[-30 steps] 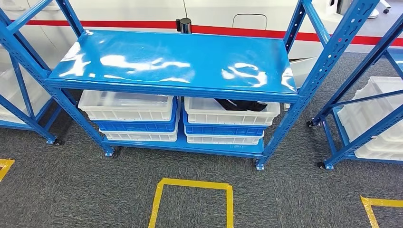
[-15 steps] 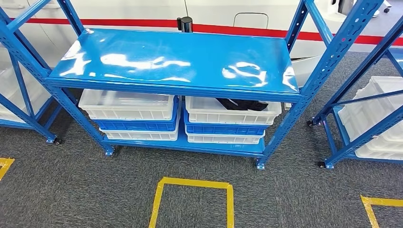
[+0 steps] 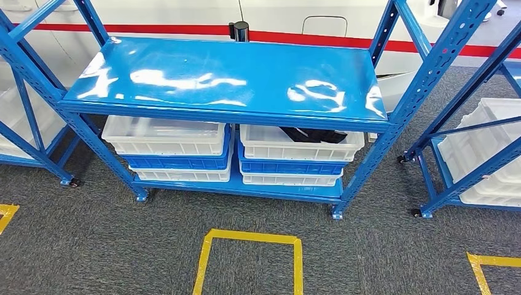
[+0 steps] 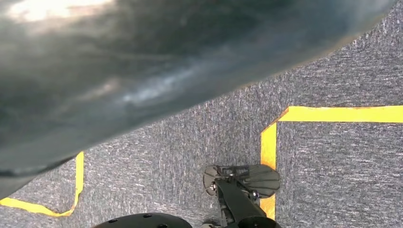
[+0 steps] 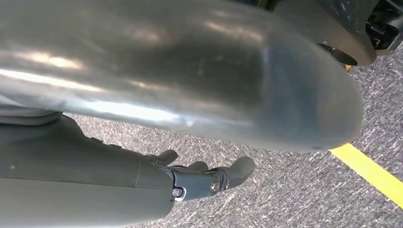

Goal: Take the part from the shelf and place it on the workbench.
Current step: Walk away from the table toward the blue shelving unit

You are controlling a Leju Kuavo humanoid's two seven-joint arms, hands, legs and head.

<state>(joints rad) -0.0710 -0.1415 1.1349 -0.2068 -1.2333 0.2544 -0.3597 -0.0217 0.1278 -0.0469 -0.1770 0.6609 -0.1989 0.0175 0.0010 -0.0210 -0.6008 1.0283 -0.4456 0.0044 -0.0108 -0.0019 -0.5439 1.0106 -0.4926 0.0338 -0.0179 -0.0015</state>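
A black part (image 3: 312,134) lies in the top white bin (image 3: 300,152) on the right of the lower level of the blue shelf (image 3: 233,77); the shelf's top board hides much of it. The top board is bare and glossy. My right hand (image 5: 199,178) hangs over the grey carpet with its fingers loosely extended and nothing in them. In the left wrist view a dark blurred bulk (image 4: 142,71) comes in from the left edge, and no fingers can be made out.
Stacked white and blue bins (image 3: 164,144) fill the lower left of the shelf. Another blue rack with white bins (image 3: 485,153) stands to the right, one more at the left edge. A yellow tape square (image 3: 250,236) marks the carpet before the shelf.
The whole head picture has crept by a few pixels; nothing on the shelf has moved.
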